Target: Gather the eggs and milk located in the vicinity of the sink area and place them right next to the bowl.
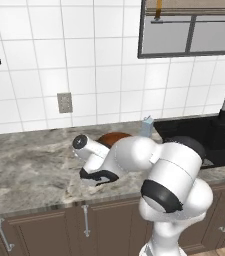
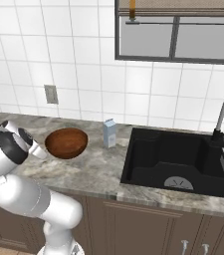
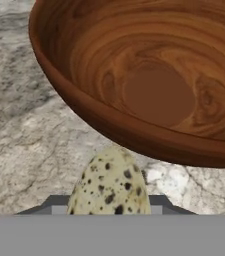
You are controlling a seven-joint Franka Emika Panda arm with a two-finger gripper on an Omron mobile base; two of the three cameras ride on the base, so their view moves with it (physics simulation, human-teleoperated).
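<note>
Hand view: gripper clamped a speckled egg just beside the wooden bowl. Milk carton stood right of the bowl, near the sink.

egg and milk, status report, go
Pincer shut on speckled egg, just short of bowl rim. Milk upright between bowl and sink. Nothing in the way.

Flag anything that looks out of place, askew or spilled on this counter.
Nothing stands out. The milk carton stands upright on the counter between the bowl and the sink. The bowl sits level and empty. A speckled egg is in the shut tool, just short of the bowl's rim.
</note>
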